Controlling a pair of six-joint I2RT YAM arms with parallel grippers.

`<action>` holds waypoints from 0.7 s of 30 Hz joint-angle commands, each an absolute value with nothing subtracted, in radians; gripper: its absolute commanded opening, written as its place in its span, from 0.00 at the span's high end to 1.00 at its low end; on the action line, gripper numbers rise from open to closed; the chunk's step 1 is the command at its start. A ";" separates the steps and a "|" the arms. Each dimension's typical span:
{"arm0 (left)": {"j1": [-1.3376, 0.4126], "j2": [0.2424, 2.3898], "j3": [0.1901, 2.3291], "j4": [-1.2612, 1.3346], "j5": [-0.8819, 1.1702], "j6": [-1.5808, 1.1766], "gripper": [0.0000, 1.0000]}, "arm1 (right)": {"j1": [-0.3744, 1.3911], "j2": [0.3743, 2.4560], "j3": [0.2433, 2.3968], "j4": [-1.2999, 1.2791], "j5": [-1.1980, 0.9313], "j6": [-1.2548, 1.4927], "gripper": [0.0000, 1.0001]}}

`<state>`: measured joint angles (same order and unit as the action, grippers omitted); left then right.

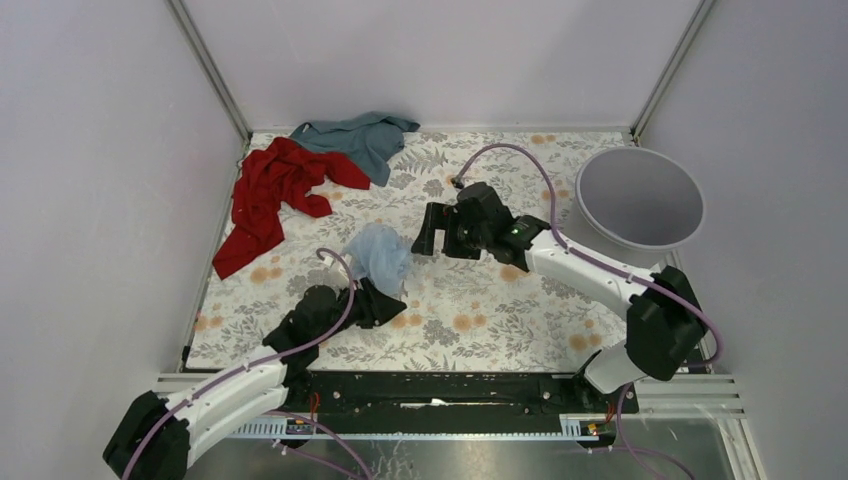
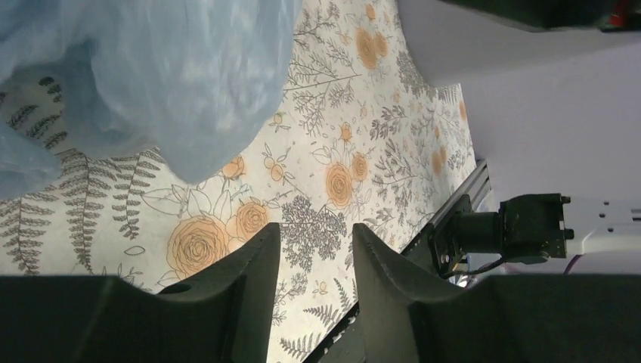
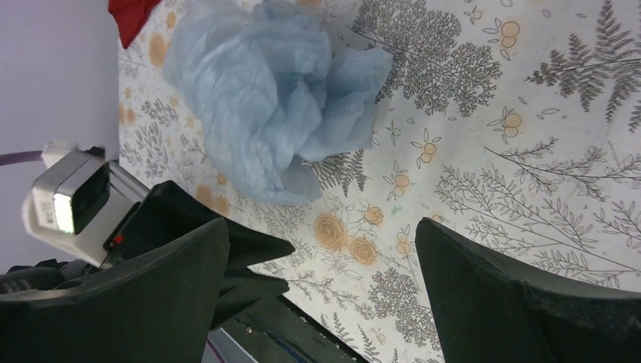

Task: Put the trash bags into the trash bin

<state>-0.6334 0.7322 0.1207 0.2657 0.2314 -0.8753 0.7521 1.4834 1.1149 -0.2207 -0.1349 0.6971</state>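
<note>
Trash bag (image 1: 380, 257) crumpled on floral table (image 1: 480, 310); left fingers (image 2: 249, 295) narrowly apart, empty; right fingers (image 3: 491, 295) wide apart, empty.

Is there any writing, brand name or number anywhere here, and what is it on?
None can be read. The blue bag, grey bin, red cloth and teal cloth are plain; the table cover shows only flowers and leaves; the left arm and right arm carry no legible label.

Plain pale lilac walls (image 1: 90, 200) close in three sides, met at the back corners by slim metal posts (image 1: 212, 75). The desk (image 1: 480, 320) wears a floral print (orange blooms, grey ferns). A metal rail (image 1: 700, 398) edges its near side. Light is soft, even.
</note>
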 commanded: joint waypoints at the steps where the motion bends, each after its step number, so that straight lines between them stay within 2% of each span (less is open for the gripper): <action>1: -0.689 0.641 0.054 0.392 0.121 -0.947 0.51 | 0.770 1.554 1.144 -0.148 -0.178 0.690 0.00; 4: -0.738 0.587 0.059 0.369 0.102 -0.957 0.43 | 0.772 1.638 1.195 -0.141 -0.176 0.666 0.00; 8: -0.765 0.463 0.139 0.146 0.050 -0.934 0.28 | 0.786 1.787 1.308 -0.130 -0.213 0.648 0.00; 11: -0.765 0.341 0.215 -0.050 0.004 -0.898 0.13 | 0.804 1.848 1.345 -0.074 -0.224 0.642 0.01; 14: -0.765 0.319 0.317 -0.210 -0.048 -0.844 0.07 | 0.811 1.869 1.308 0.065 -0.256 0.641 0.02; 15: -0.765 0.331 0.351 -0.246 -0.044 -0.830 0.07 | 0.811 1.876 1.297 0.084 -0.266 0.643 0.05; 18: -0.765 0.388 0.438 -0.311 -0.022 -0.813 0.07 | 0.811 1.900 1.274 0.087 -0.290 0.643 0.27; 21: -0.765 0.427 0.513 -0.364 -0.054 -0.810 0.06 | 0.811 1.842 1.167 0.132 -0.301 0.635 0.43</action>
<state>-0.7620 0.3790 0.4175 -0.2359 -0.0078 -0.8494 0.8070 1.8877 1.2640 0.0467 -0.2581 0.6525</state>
